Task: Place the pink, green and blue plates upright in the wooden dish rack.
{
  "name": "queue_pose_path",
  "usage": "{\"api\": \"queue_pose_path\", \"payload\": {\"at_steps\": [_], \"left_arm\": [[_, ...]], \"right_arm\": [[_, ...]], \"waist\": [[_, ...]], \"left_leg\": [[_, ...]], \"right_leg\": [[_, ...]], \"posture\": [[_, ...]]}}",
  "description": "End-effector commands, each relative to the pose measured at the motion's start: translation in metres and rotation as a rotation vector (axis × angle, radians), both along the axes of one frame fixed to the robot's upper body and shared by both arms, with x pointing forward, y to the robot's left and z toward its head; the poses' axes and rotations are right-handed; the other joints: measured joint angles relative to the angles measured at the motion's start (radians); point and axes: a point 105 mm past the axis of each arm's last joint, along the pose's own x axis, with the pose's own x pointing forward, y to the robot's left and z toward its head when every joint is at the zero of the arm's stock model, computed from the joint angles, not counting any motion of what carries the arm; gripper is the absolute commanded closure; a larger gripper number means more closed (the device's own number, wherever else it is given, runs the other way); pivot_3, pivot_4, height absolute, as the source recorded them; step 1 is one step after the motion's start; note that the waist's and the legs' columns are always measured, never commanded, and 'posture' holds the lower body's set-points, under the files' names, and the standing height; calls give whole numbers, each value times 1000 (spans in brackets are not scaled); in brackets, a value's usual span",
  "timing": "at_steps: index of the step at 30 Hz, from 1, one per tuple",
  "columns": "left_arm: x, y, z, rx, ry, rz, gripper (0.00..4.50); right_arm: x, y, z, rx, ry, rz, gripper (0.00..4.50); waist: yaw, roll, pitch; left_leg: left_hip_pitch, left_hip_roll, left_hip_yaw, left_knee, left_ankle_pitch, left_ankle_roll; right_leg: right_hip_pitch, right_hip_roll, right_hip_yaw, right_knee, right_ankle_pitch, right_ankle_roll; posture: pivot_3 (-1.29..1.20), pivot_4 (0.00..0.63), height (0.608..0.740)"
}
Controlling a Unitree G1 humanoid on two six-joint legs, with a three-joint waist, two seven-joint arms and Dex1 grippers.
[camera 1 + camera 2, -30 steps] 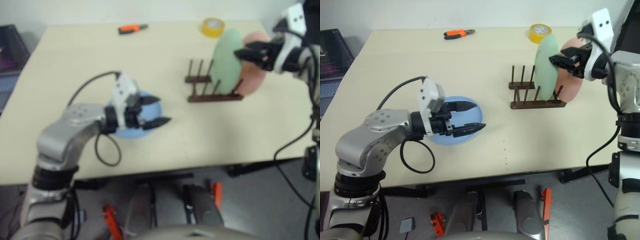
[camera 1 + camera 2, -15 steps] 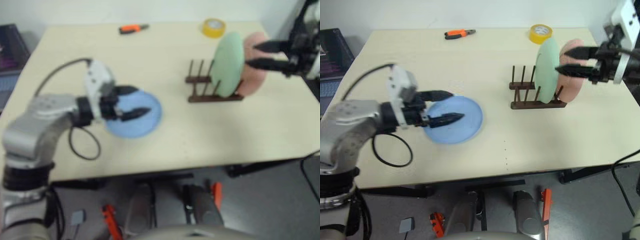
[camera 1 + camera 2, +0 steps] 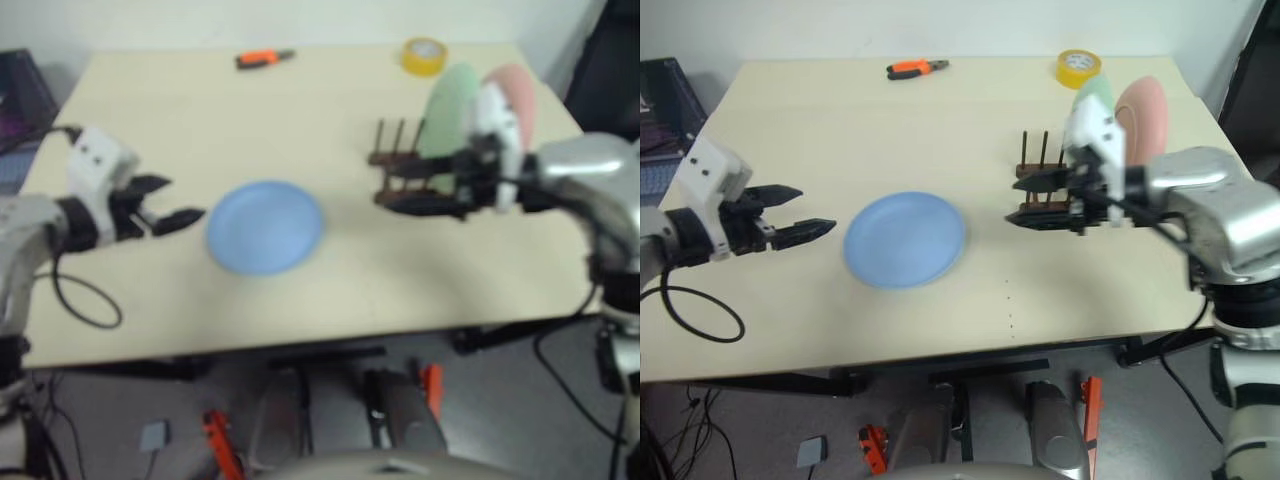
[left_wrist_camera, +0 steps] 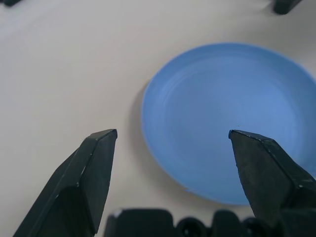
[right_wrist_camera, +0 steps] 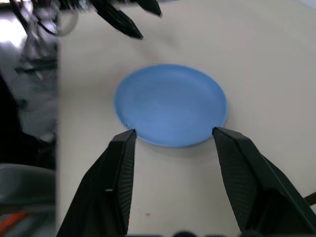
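In the head views, the left gripper (image 3: 803, 212) has pulled off the blue plate (image 3: 905, 239) and now hangs over bare table (image 3: 890, 130) to the plate's left, its fingers spread wide and empty. The blue plate lies flat, left of centre and toward the near edge. The right gripper (image 3: 1028, 201) has left the green plate (image 3: 1092, 92) and the pink plate (image 3: 1141, 110), which stand upright at the right end of the wooden dish rack (image 3: 1037, 175), pink farther right. It has swung in leftward and now sits in front of the rack, pointing at the blue plate, fingers parted and holding nothing. An orange-handled tool (image 3: 917, 68) and a yellow tape roll (image 3: 1078, 67) lie along the far edge.

In the left wrist view, the blue plate (image 4: 229, 118) lies ahead of the wide black fingers (image 4: 94, 168), apart from both tips.

In the right wrist view, the plate (image 5: 170, 103) sits centred beyond the open fingers (image 5: 121, 173), with the left gripper (image 5: 123, 15) past it.

Two plates look done; the pickup of the last one seems to be passing from the left arm to the right.
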Motion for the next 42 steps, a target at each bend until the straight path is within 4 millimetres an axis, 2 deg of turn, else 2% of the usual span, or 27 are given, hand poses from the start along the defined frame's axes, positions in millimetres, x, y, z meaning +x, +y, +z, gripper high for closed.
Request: {"api": "queue_pose_path", "payload": {"at_steps": [1, 5, 10, 13, 17, 25, 26, 28, 30, 35, 37, 38, 40, 42], "left_arm": [[12, -9, -14, 6, -6, 25, 502], [18, -10, -30, -13, 24, 88, 502], [20, -9, -28, -69, -2, 131, 502], [22, -5, -39, -92, 39, 187, 502], [26, -12, -67, -60, 126, 242, 502], [37, -38, -79, -159, 130, 297, 502], [41, -39, -78, -178, 127, 316, 684], [45, -40, -73, -206, 112, 329, 1113], [49, -41, -65, -224, 91, 329, 1775], [63, -37, -31, -235, 19, 346, 3705], [73, -37, -7, -224, -16, 386, 4452], [77, -39, 8, -219, -45, 393, 4484], [81, -57, 51, -121, -154, 319, 4484], [81, -75, 74, 11, -236, 244, 4484]], "right_arm": [[5, 16, -3, -33, -77, -15, 1884], [2, 21, -9, -50, -79, 6, 1884], [3, 17, -9, -56, -77, 2, 1884], [3, 15, -9, -67, -82, 0, 1884], [3, 14, -8, -73, -89, -2, 1884], [4, 9, -7, -89, -98, -24, 1884], [5, 8, -7, -93, -102, -27, 1851], [6, 7, -6, -100, -110, -32, 1834], [6, 7, -5, -103, -114, -30, 1834], [2, 9, -1, -86, -140, -2, 1834], [6, 14, 4, -54, -191, -11, 1834], [8, 20, 7, -31, -204, -15, 1834], [2, 45, 6, 4, -242, 48, 1834], [-3, 65, -3, -25, -308, 100, 1834]], "waist": [[6, -2, -1], [15, -3, -2], [22, -4, -2], [22, -4, -2], [23, -4, -2], [26, -7, -4], [26, -7, -4], [28, -7, -4], [28, -7, -4], [28, -7, -4], [28, -8, -4], [28, -8, -4], [27, -9, -4], [26, -9, -4]], "left_leg": [[-1, 0, 0, 0, 0, 0], [-4, 1, 2, 0, 4, 5], [-3, 2, 3, 1, 3, 5], [-2, 3, 3, 2, 3, 5], [-2, 3, 3, 2, 3, 5], [-1, 3, 3, 3, 3, 5], [0, 3, 3, 3, 3, 5], [0, 3, 3, 4, 3, 5], [0, 3, 3, 4, 3, 5], [-1, 3, 3, 4, 4, 5], [-1, 3, 2, 4, 4, 5], [-1, 3, 2, 4, 4, 5], [-1, 3, 2, 5, 4, 5], [-1, 2, 3, 5, 4, 5]], "right_leg": [[-1, 0, 0, 0, 2, -3], [-3, 1, -1, 0, 2, -3], [-3, 3, 0, 1, 2, -3], [-2, 3, -1, 2, 2, -2], [-2, 3, -1, 2, 2, -1], [0, 3, -1, 2, 3, -3], [1, 3, -1, 2, 3, -3], [2, 3, -2, 2, 3, -2], [2, 3, -2, 2, 3, -1], [2, 4, -2, 2, 4, -2], [2, 7, -2, 2, 4, -2], [2, 7, -2, 1, 4, 0], [2, 10, -1, 1, 4, 5], [1, 13, -1, 1, 5, 7]], "posture": [[0, 150, 740], [0, 150, 740], [0, 150, 740], [0, 150, 740], [0, 150, 740], [0, 150, 740], [0, 150, 740], [0, 150, 740], [0, 150, 740], [0, 150, 740], [0, 150, 740], [0, 150, 740], [0, 150, 740], [0, 150, 740]]}}
